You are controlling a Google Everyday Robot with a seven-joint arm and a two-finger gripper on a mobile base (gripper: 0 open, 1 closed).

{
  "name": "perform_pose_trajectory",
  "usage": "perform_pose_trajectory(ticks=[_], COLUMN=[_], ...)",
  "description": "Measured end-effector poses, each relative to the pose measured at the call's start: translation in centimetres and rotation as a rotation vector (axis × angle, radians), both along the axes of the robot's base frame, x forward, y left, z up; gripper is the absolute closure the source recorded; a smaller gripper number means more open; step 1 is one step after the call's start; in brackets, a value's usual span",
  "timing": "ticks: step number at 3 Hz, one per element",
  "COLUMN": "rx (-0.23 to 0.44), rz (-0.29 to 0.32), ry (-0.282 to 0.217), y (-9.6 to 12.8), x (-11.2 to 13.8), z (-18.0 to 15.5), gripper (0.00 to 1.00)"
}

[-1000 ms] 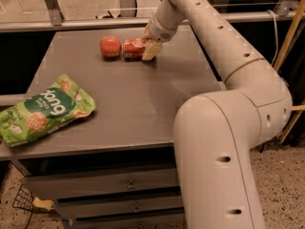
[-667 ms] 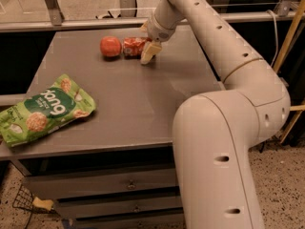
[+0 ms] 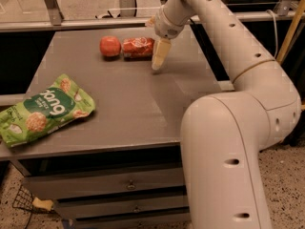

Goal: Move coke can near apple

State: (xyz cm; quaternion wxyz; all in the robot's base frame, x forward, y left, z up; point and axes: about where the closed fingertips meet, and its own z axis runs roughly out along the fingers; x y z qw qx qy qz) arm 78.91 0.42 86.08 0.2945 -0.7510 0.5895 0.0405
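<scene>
The apple [image 3: 110, 46] sat toward the far edge of the grey desk [image 3: 128, 104]. Just to the right of the apple lay the coke can [image 3: 137, 47] on its side, its length pointing at the apple. Its left end was close to the fruit, though whether the two touched could not be told. Further right of the apple, at the can's other end, the hand [image 3: 159, 60] pointed down toward the desk, right beside the can. The hand was wide open and did not grip the can. The white arm [image 3: 228, 37] reached in from the right of the apple, across the desk's far right corner. Well apart from the apple, toward the near left edge, a green snack bag [image 3: 45, 109] lay flat with its printed face up. Drawers [image 3: 128, 185] showed in the front of the desk, below its top.
</scene>
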Motion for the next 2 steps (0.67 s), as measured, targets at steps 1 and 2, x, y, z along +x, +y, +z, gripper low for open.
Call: perform_pose_trajectory(ticks=[1, 2], rx=[0.041, 0.08], rz=[-0.01, -0.052], ry=[-0.009, -0.02], y=[-2.6, -6.3], x=[-1.2, -2.7], z=[1.9, 3.4], gripper=[0.0, 0.0])
